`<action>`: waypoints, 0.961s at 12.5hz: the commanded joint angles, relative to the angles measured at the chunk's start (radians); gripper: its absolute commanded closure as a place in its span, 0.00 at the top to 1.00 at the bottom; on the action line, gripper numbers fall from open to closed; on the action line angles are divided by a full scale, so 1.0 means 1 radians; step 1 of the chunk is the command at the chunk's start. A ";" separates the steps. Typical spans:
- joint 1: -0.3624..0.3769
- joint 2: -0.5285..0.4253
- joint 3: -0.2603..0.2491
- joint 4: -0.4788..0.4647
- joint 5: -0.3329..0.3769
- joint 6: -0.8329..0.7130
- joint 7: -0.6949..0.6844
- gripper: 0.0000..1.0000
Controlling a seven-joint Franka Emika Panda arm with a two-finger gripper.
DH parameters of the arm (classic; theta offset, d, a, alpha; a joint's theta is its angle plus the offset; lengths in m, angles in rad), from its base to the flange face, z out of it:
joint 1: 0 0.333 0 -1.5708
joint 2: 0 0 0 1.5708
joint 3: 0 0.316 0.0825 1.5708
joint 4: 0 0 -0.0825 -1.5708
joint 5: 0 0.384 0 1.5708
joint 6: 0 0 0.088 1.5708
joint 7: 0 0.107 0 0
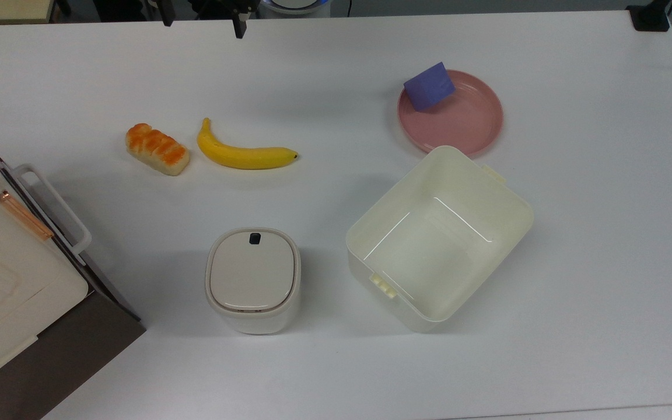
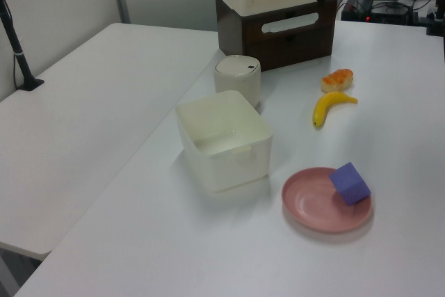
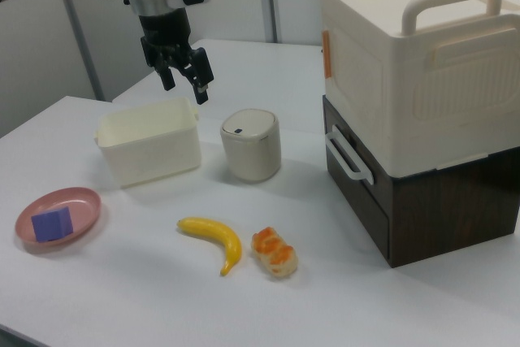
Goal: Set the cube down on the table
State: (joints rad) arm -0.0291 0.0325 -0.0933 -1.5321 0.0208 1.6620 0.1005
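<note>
The gripper (image 3: 184,75) hangs high with its fingers apart, holding nothing, well away from the pink plate (image 1: 464,119). The cube (image 1: 429,86) rests on that plate's rim. The pickup looks not yet begun; next comes a reach to the plate. Bare table (image 1: 592,175) beside the plate offers room, though the cream bin (image 1: 511,224) crowds one side.

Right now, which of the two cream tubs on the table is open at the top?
The bigger square bin beside the pink plate; it is lidless and empty. The small rounded container has its lid on.
</note>
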 commanded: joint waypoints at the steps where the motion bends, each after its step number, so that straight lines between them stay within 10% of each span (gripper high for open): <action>1: 0.018 -0.008 -0.016 0.000 0.007 -0.022 0.013 1.00; 12: 0.015 -0.003 -0.016 0.000 0.004 -0.093 0.001 1.00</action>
State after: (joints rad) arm -0.0299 0.0325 -0.0947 -1.5322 0.0207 1.5946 0.1005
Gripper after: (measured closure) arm 0.000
